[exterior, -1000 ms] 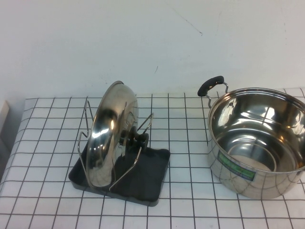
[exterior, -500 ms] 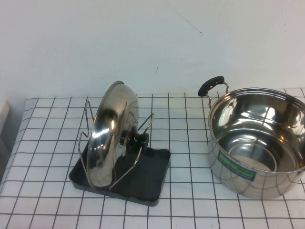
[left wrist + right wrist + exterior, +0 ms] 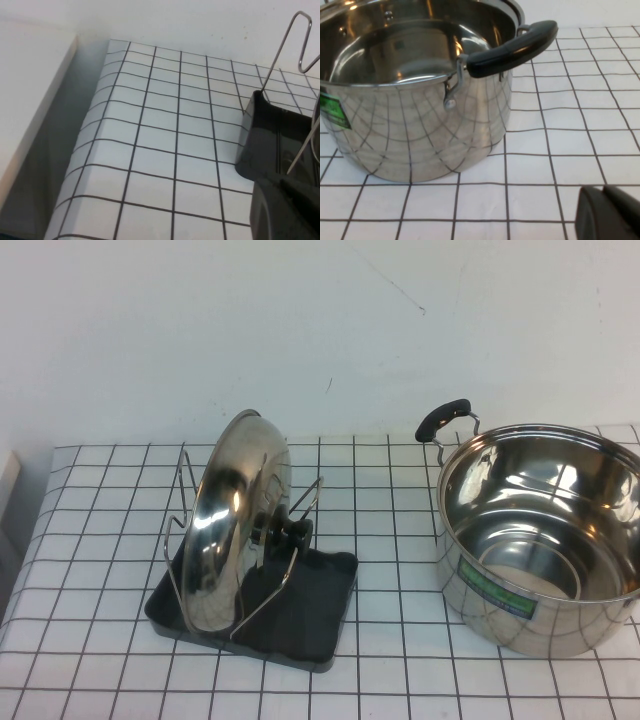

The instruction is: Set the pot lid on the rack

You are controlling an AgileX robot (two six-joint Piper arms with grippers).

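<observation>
Nothing had moved since the earlier high-view frames: lid, rack and pot all sat exactly where they were. Pot lid (image 3: pixel 233 523) stood on edge in the rack (image 3: pixel 300 618), tilted slightly, leaning against the upright wire supports (image 3: pixel 180 502), its black knob (image 3: pixel 287 532) facing the robot's right toward the pot. Rack's dark grey tray sat on the checked table (image 3: pixel 390 530), on the robot's left half of the surface, well apart from the steel pot (image 3: pixel 540 540). Pot stood on the robot's right side, open, with a green label (image 3: pixel 495 592) on its near wall and a black handle (image 3: pixel 441 419) at the far rim. Neither arm showed in the high view. Left gripper (image 3: pixel 285 210) showed only as a dark body part at the edge of the left wrist view, just beside a corner of the rack tray (image 3: pixel 272 135) with one wire loop (image 3: pixel 300 40) rising above it; it was shut on nothing. Right gripper (image 3: pixel 610 212) likewise showed only as a dark corner piece in the right wrist view, near the pot's side and its handle (image 3: pixel 512 49), not touching it; its fingers were shut on nothing too.
</observation>
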